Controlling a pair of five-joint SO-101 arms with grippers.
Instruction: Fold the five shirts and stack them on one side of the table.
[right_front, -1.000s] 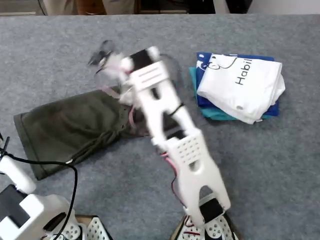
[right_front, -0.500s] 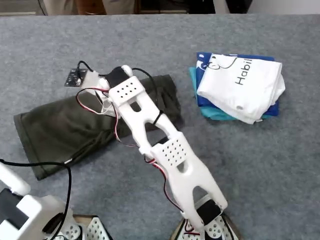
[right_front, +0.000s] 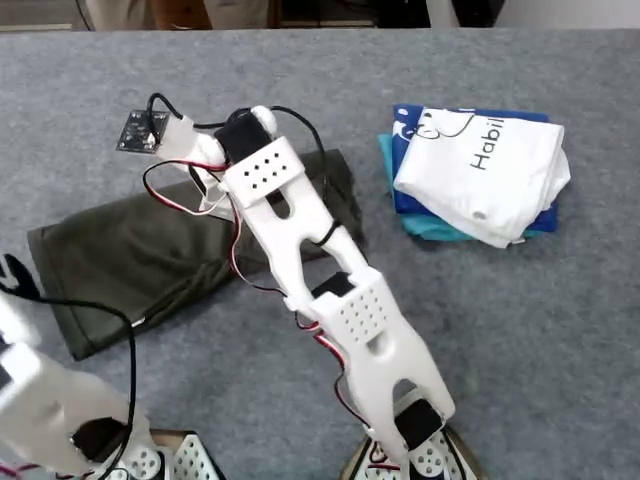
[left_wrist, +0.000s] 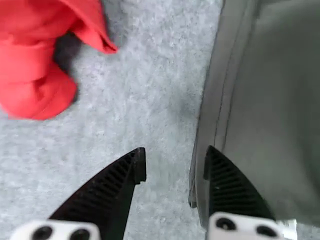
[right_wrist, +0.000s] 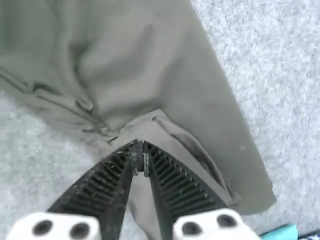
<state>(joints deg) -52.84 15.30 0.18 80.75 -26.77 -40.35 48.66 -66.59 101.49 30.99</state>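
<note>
Soft light from above — the table (right_front: 560, 330) is evenly bright. Shadows are faint: a thin one beside the stack (right_front: 480, 170), dim creases in the green shirt (right_front: 110, 260), a darker patch under the red shirt (left_wrist: 35, 75) (left wrist view).

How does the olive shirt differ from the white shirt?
The olive shirt lies long and creased, only partly folded; the white shirt is a compact folded packet. The olive shirt rests directly on the table; the white shirt tops a blue shirt and a teal shirt. The olive shirt is plain; the white shirt bears print. Both lie on the same table.
</note>
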